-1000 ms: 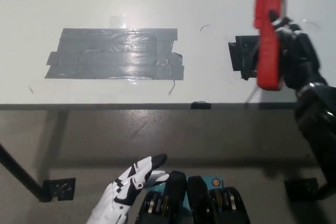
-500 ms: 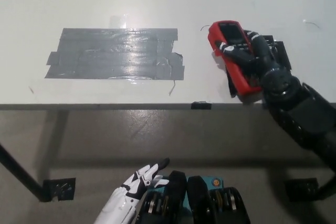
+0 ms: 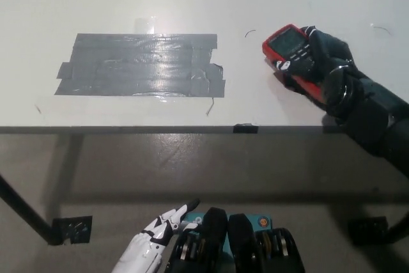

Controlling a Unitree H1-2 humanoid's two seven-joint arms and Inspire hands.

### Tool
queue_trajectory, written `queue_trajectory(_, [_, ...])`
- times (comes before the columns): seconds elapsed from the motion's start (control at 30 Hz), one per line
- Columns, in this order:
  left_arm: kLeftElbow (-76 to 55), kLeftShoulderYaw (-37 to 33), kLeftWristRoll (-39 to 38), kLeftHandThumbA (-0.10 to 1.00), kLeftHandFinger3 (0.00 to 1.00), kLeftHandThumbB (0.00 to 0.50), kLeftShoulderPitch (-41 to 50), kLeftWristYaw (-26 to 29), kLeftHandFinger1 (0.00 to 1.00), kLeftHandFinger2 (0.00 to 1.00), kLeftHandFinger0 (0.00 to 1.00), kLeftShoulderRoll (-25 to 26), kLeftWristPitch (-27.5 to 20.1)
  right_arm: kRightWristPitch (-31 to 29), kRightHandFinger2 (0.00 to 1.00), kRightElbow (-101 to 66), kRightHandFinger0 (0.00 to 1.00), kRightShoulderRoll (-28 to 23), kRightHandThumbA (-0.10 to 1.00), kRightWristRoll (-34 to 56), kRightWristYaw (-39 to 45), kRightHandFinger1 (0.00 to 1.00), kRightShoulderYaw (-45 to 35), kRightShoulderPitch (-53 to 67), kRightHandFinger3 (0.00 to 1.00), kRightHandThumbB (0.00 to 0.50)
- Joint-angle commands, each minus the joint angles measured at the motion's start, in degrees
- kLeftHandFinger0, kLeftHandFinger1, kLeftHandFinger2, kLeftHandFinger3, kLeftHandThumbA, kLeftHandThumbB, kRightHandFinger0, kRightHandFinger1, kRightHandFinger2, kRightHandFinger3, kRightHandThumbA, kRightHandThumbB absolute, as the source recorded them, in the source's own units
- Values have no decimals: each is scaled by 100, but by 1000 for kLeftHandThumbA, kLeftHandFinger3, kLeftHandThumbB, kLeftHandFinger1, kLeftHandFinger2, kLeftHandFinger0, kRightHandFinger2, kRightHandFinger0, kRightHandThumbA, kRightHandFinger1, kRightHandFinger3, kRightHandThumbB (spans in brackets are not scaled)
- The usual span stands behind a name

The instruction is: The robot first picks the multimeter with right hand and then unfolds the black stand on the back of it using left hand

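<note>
The red multimeter (image 3: 289, 46) lies face up over the white table (image 3: 128, 4) at the right, its grey screen showing. My black right hand (image 3: 319, 59) is shut on it, fingers wrapped across its lower body. The black stand on its back is hidden from view. My white left hand (image 3: 160, 238) rests low at the bottom left, below the table edge, far from the multimeter, fingers loosely apart and holding nothing.
A large patch of grey tape (image 3: 140, 65) covers the table's left middle. The table's front edge (image 3: 160, 129) runs across the picture, with dark floor below. A black table leg foot (image 3: 71, 228) sits at the lower left.
My right hand has turned the multimeter from upright on edge to face up and lowered it toward the table. My left hand has dropped lower at the bottom.
</note>
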Motion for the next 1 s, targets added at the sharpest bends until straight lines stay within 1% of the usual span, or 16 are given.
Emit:
queue_trajectory(0.0, [-251,180,343,932,1000,227,167,603,735,703,958,129,-753,-1750,652,468,0,144,-13,-2013,858,354,536,-1496,559,210])
queue_trajectory(0.03, [-257,198,320,923,1000,231,153,582,732,696,953,128,-753,-1762,649,487,0,169,12,-2001,1040,362,541,-1477,560,208])
queue_trajectory(0.07, [-260,200,311,921,1000,230,144,573,731,694,953,129,-753,-1759,651,499,10,186,18,-1985,1168,371,526,-1461,556,219])
queue_trajectory(0.1, [-261,194,310,911,1000,226,121,570,724,689,952,133,-753,-1738,631,507,26,205,46,-1941,1364,374,485,-1441,523,243])
queue_trajectory(0.13, [-260,193,304,908,1000,226,101,564,722,688,952,138,-753,-1723,605,521,32,219,76,-1918,1530,362,437,-1431,497,247])
queue_trajectory(0.17, [-261,204,287,907,1000,228,90,544,722,688,953,135,-753,-1655,617,564,79,252,177,-1895,1766,397,404,-1425,508,287])
queue_trajectory(0.2, [-267,209,288,910,1000,236,82,543,722,685,949,128,-753,-1531,812,615,349,290,356,-1738,2304,655,298,-1436,706,373])
queue_trajectory(0.23, [-271,195,297,905,1000,232,62,571,719,678,939,125,-753,-1275,1000,707,1000,341,521,-1412,3257,1000,71,-1483,1000,492])
queue_trajectory(0.27, [-264,196,300,911,1000,236,52,583,720,674,940,120,-753,-988,1000,823,1000,419,603,-1388,3911,1000,91,-1539,1000,498])
queue_trajectory(0.3, [-271,205,296,919,1000,233,48,579,720,671,945,129,-753,-934,1000,874,1000,451,646,-1446,4089,1000,148,-1547,1000,500])
queue_trajectory(0.4, [-302,242,279,921,1000,239,-1,515,715,674,955,134,-753,-1070,1000,994,1000,473,679,-1537,4122,1000,123,-1455,1000,500])
queue_trajectory(0.53, [-318,285,272,925,1000,239,-22,488,714,678,948,96,-753,-1005,1000,1076,1000,504,672,-1566,4166,1000,32,-1377,1000,500])
queue_trajectory(0.57, [-315,273,272,923,1000,238,-29,508,713,678,945,104,-753,-1007,1000,1086,1000,507,639,-1580,4173,1000,15,-1363,1000,500])
queue_trajectory(0.77, [-298,255,259,929,1000,226,-118,530,693,685,948,167,-753,-1060,1000,1175,1000,484,685,-1819,4252,1000,7,-1240,1000,500])
queue_trajectory(0.83, [-299,260,269,930,1000,232,-160,539,681,687,931,175,-753,-1086,1000,1196,1000,461,714,-1925,4278,1000,33,-1215,1000,500])
queue_trajectory(0.97, [-300,256,285,935,1000,237,-197,541,674,686,927,176,-753,-1093,1000,1198,1000,427,727,-2044,4302,1000,-22,-1221,1000,500])
